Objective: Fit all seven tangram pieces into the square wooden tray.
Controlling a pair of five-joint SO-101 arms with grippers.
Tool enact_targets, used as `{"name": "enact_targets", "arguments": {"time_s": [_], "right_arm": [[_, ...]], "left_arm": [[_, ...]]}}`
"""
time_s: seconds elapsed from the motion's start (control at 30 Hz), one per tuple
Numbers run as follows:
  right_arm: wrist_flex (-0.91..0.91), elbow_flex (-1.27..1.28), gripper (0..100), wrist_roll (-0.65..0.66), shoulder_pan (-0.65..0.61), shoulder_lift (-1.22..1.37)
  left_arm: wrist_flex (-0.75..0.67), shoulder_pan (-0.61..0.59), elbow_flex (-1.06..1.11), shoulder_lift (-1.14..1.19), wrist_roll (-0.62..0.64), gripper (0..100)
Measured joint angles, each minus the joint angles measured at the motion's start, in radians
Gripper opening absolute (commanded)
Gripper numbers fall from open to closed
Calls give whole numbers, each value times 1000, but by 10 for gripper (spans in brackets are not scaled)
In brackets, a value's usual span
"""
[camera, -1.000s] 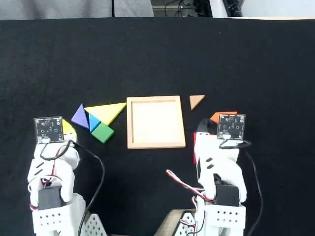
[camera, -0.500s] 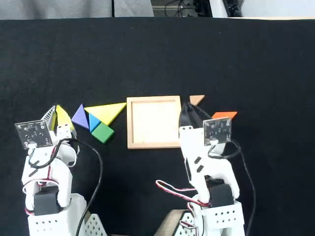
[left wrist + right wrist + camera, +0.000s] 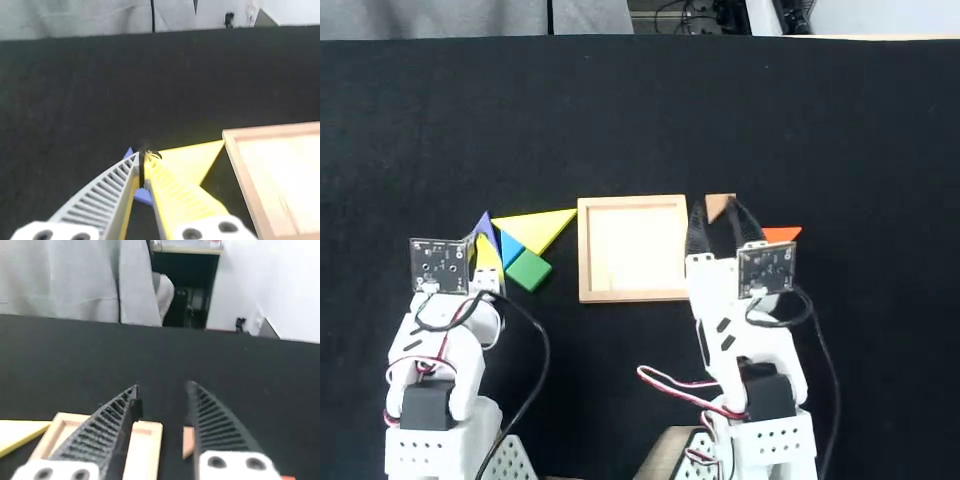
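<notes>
The square wooden tray [image 3: 638, 292] lies mid-table with nothing in it; its rim also shows in the left wrist view [image 3: 240, 165] and in the right wrist view [image 3: 60, 421]. To its left lie a large yellow triangle [image 3: 535, 227] [image 3: 190, 160], a purple triangle [image 3: 483, 230] [image 3: 129, 151], a blue triangle [image 3: 510, 250] and a green square [image 3: 528, 270]. On its right are a small tan triangle [image 3: 720, 204] [image 3: 187, 441] and an orange piece [image 3: 782, 235]. My left gripper [image 3: 480, 238] [image 3: 142, 156] is shut, its tips over the purple triangle. My right gripper [image 3: 717, 210] [image 3: 163, 389] is open, its black fingers either side of the tan triangle.
Black cloth covers the whole table, with wide bare room beyond the tray and pieces. Both arm bases stand at the near edge. Grey fabric and equipment sit behind the far edge.
My left arm swung out left, then back right onto the purple triangle with its fingers together. My right arm came forward beside the tray and its fingers spread around the tan triangle.
</notes>
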Motion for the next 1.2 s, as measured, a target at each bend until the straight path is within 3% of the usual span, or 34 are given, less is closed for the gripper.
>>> {"name": "enact_targets", "arguments": {"time_s": [0.1,0.3,0.77,1.1,1.2], "right_arm": [[75,0,87,18,29,0],[252,-118,82,75,38,0],[313,-282,82,86,-5,18],[370,-710,82,86,-2,778],[439,-829,82,89,61,997]], "left_arm": [[32,5,-12,0,0,33],[77,5,-120,121,-29,34],[41,5,-446,977,-57,34],[-58,5,-450,1073,-57,30],[-138,5,-405,1073,-57,30]]}}
